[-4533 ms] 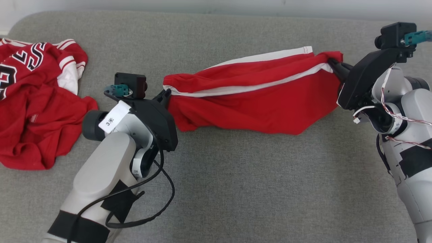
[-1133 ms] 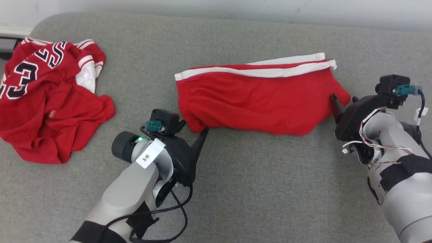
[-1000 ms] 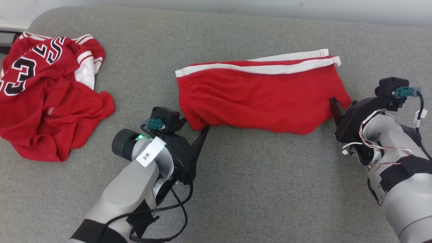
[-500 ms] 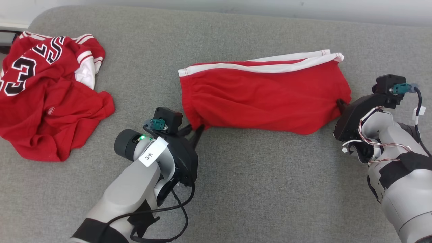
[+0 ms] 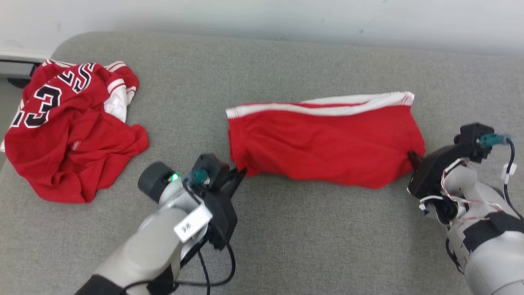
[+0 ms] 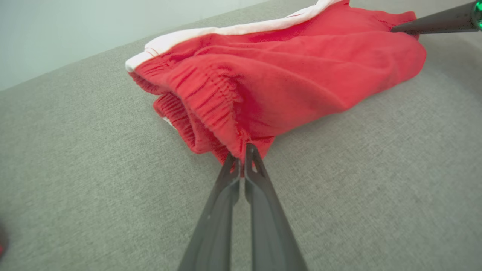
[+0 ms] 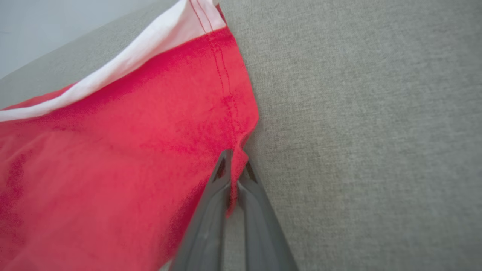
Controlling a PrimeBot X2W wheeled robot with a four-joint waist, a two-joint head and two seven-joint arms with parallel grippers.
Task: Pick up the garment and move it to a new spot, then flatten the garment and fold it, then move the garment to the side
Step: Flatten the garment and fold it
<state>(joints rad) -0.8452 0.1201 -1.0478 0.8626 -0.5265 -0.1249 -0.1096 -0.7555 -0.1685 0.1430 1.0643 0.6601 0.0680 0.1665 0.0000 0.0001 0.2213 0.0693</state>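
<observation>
nearest the camera, the left gripper (image 6: pixel 243 160) had pinched shut on the near corner of the gathered elastic waistband of the red athletic shorts with a white side stripe (image 5: pixel 323 143). a second earlier its two dark fingers stood wide apart on either side of that corner. the right gripper (image 7: pixel 235 167) had done the same at the other end. its fingers were drawn narrow with a fold of the stitched red leg hem caught between them, where before they were spread beside it.

the whole head view had also slid downward since then, which was the camera tilting, though the cloth had also been dragged a little nearer. the shorts still lay stretched sideways between the two arms in the middle of the surface, with the near edge bunched and the white stripe along the far edge. with both near corners now held, the likely next step was to drag them further toward the camera, away from the stripe. the flattening looked mostly finished and the fold not yet begun.

off to the left, well apart, a crumpled red jersey with black-and-white numerals (image 5: pixel 69 139) sat untouched. everything rested on a grey woven upholstered cushion (image 5: pixel 311 246) with a rounded far-left corner. beyond its far edge rose a plain pale wall (image 5: pixel 262 16).
</observation>
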